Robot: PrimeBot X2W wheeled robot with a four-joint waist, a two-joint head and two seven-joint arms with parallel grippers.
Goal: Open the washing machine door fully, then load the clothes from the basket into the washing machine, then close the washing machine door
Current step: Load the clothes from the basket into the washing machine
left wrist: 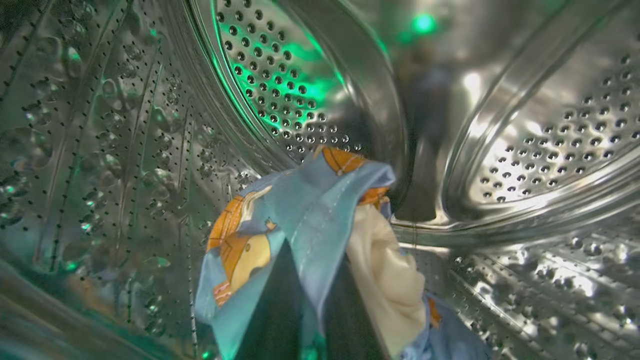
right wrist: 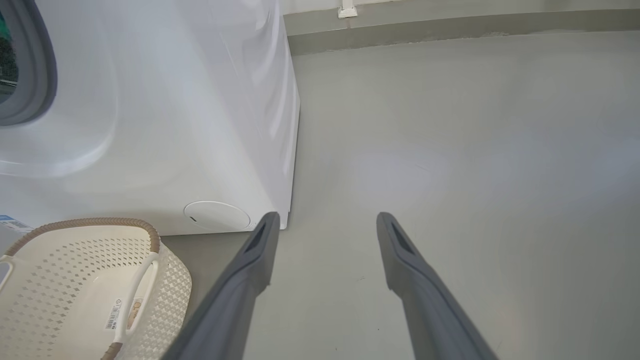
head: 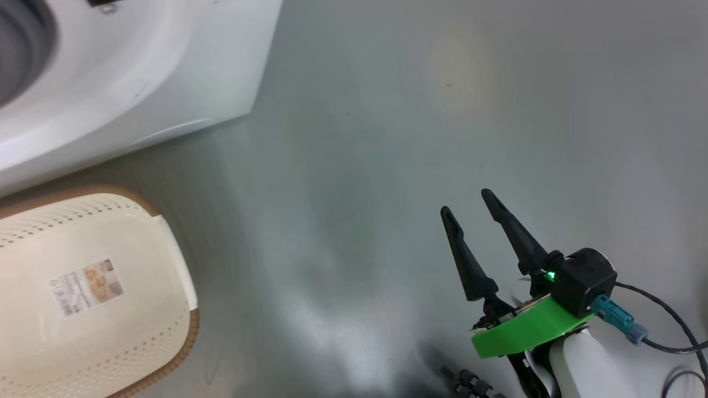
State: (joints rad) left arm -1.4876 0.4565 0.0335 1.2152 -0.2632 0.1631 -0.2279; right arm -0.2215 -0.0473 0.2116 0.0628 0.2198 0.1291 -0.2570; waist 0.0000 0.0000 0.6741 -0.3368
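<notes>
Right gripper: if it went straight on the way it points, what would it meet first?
Likely the floor; the open right gripper points past the washing machine corner, with nothing before it. Depth is unclear.

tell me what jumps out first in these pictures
The blue bear-print clothes with a cream piece catch the eye, bunched inside the shiny steel drum under a green glow, in the left wrist view. In the head view, the basket looks empty at lower left, and the right tool hangs open over the grey floor.
</notes>
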